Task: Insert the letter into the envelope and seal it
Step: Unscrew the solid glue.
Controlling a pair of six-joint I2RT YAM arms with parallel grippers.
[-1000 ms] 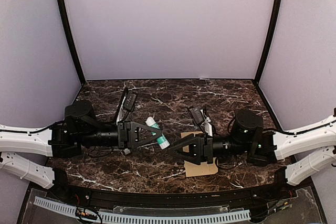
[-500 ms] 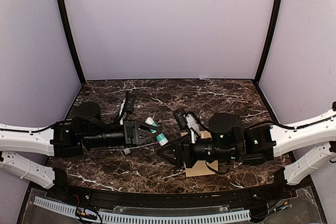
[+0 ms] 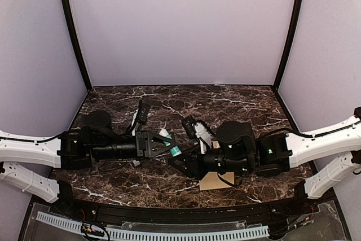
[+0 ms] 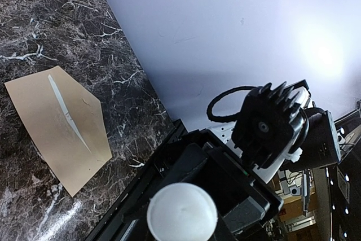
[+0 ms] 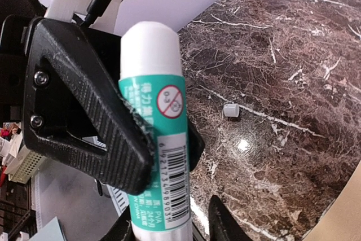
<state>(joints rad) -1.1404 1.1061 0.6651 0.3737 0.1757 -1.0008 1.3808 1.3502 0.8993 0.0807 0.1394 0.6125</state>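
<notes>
The worktop (image 3: 237,97) was dark brown stone-patterned with white veining, and glossy under the lights. The envelope (image 4: 56,122) lay flat on it near the front edge. It was tan, pointed at one end, with a thin white streak across its face. A small whitish cap (image 5: 230,110) sat alone on bare surface.

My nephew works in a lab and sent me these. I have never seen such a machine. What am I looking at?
Two robot arms sit at a dark marbled table. The wide picture looks down from above and behind them; the other two come from a small camera on each arm's wrist. A tan envelope lies flat on the table. The left claw is shut on a glue stick, white with a green label. The right claw reaches toward the stick's end; whether it grips yet is unclear.
</notes>
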